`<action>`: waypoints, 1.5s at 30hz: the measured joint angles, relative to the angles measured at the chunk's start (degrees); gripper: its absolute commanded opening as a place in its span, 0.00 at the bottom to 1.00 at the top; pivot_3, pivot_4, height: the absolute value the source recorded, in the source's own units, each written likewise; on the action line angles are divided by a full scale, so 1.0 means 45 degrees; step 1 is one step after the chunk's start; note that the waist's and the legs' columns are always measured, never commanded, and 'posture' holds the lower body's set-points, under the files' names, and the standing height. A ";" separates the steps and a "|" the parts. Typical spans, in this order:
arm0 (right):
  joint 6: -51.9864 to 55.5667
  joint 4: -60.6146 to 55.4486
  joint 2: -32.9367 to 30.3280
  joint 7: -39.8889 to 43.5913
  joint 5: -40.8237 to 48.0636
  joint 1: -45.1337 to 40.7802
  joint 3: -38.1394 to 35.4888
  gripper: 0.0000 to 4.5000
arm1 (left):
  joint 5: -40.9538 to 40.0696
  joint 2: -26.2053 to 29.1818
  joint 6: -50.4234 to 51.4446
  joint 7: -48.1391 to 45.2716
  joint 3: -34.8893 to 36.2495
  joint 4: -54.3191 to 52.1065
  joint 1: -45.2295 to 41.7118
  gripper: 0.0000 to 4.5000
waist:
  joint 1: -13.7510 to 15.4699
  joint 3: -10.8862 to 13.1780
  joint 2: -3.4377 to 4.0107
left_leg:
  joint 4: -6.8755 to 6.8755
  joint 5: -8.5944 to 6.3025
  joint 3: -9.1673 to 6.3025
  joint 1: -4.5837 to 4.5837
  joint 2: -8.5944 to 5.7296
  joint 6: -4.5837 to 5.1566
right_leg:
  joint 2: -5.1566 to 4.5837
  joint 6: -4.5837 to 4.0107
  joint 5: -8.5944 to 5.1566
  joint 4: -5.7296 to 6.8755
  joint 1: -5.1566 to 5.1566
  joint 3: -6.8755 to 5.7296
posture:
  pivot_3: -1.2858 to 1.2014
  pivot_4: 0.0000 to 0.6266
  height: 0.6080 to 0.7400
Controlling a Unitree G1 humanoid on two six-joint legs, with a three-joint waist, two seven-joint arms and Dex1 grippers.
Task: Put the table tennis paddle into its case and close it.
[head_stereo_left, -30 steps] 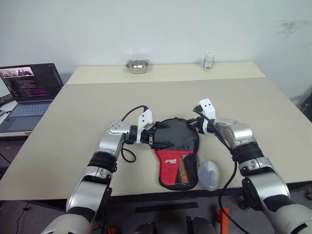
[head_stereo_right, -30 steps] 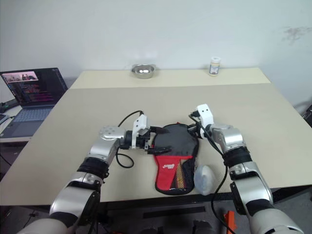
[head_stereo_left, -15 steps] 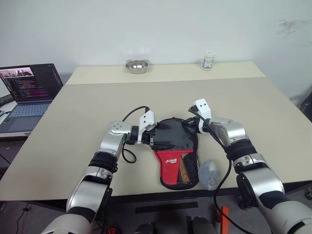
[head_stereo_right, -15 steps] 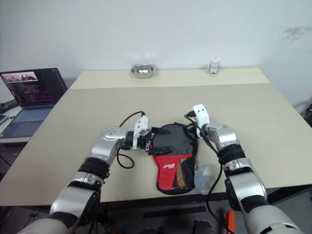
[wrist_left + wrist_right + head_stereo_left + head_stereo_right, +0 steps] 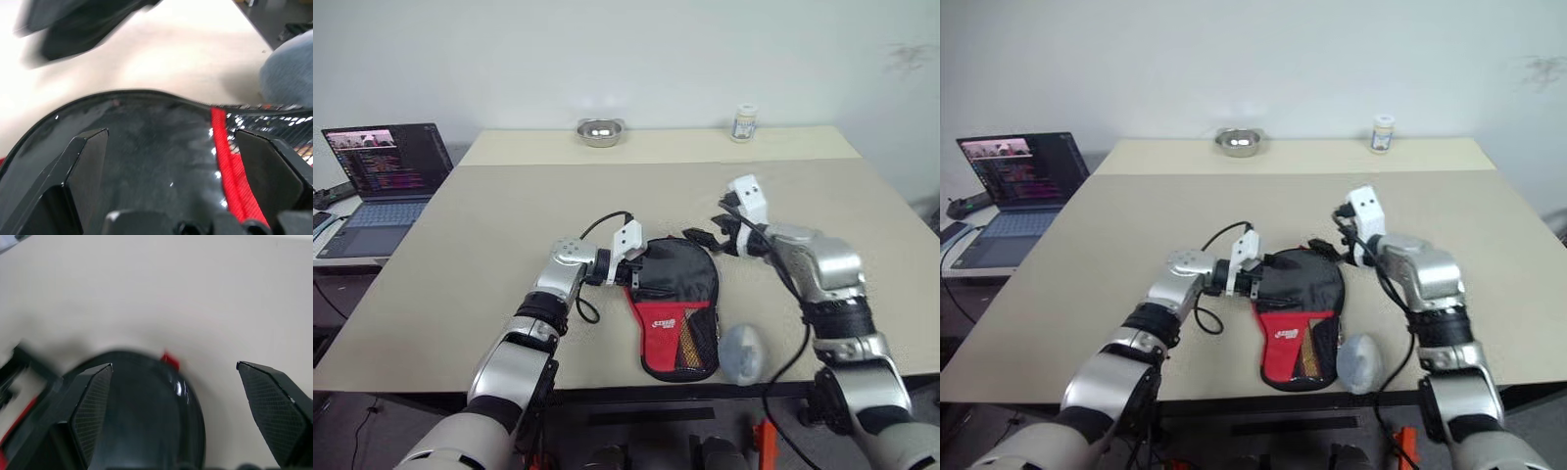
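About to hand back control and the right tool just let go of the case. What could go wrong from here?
1. The case may not be fully zipped; its closure is not visible, so check before stopping.
2. The left tool is open at the case's edge; moving it off could drag the case.
3. A pale soft object lies near the table's front edge and could be knocked off.

I'm scanning for lettering: there's a small white logo on the red lower part of the case (image 5: 677,305), too tiny for me to read. The laptop screen (image 5: 389,160) shows lines of text, unreadable. The small bottle (image 5: 743,122) has a label, illegible too.
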 measured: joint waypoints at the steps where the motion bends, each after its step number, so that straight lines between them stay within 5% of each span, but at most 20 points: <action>1: 0.0810 -0.1009 -0.0450 0.0023 0.0342 0.0428 -0.0229 0.99 | 0.0109 -0.0032 -0.0185 0.0066 -0.0007 0.0319 -0.0047 1.00 | 0.0021 0.0000 -0.0001 | -0.0002 -0.0001 0.0002 0.0001 0.0000 0.0001 | 0.0001 0.0000 0.0000 -0.0006 0.0001 0.0000 | 0.52 0.24 1.00; 11: 0.6686 -0.7129 -0.2129 0.0203 0.3862 0.2153 -0.3866 0.99 | 0.0943 -0.0550 -0.1404 0.0540 -0.0027 0.2213 -0.0325 1.00 | 0.0042 -0.0001 -0.0007 | 0.0006 -0.0028 -0.0002 0.0022 0.0005 0.0063 | 0.0002 0.0003 0.0000 0.0003 0.0044 -0.0013 | 0.52 0.24 1.00; 19: 0.6776 -0.9203 -0.1696 -0.1947 0.6598 0.6123 -0.4368 0.99 | 0.1337 -0.0728 -0.1843 0.0780 -0.0006 0.2665 -0.0473 1.00 | 0.0104 -0.0008 -0.0019 | 0.0018 -0.0027 0.0004 0.0031 -0.0002 0.0069 | -0.0006 0.0012 0.0005 0.0006 0.0059 -0.0005 | 0.52 0.24 1.00; 36: 0.6772 -0.9614 -0.1391 -0.4188 0.8891 0.8023 -0.4176 0.99 | 0.1624 -0.0757 -0.2058 0.0834 -0.0001 0.2706 -0.0472 1.00 | 0.0085 -0.0007 -0.0024 | 0.0012 -0.0030 -0.0022 0.0135 0.0003 0.0094 | -0.0001 0.0029 0.0014 -0.0035 0.0192 -0.0037 | 0.52 0.24 1.00; 45: 0.6772 -0.9417 -0.1974 -0.4515 0.8967 0.7429 -0.3429 0.46 | 0.1679 -0.0768 -0.2220 0.0953 -0.0002 0.2708 -0.0462 1.00 | 0.0087 -0.0007 -0.0025 | 0.0012 -0.0031 -0.0028 0.0137 0.0003 0.0094 | -0.0001 0.0030 0.0013 -0.0041 0.0199 -0.0046 | 0.52 0.24 1.00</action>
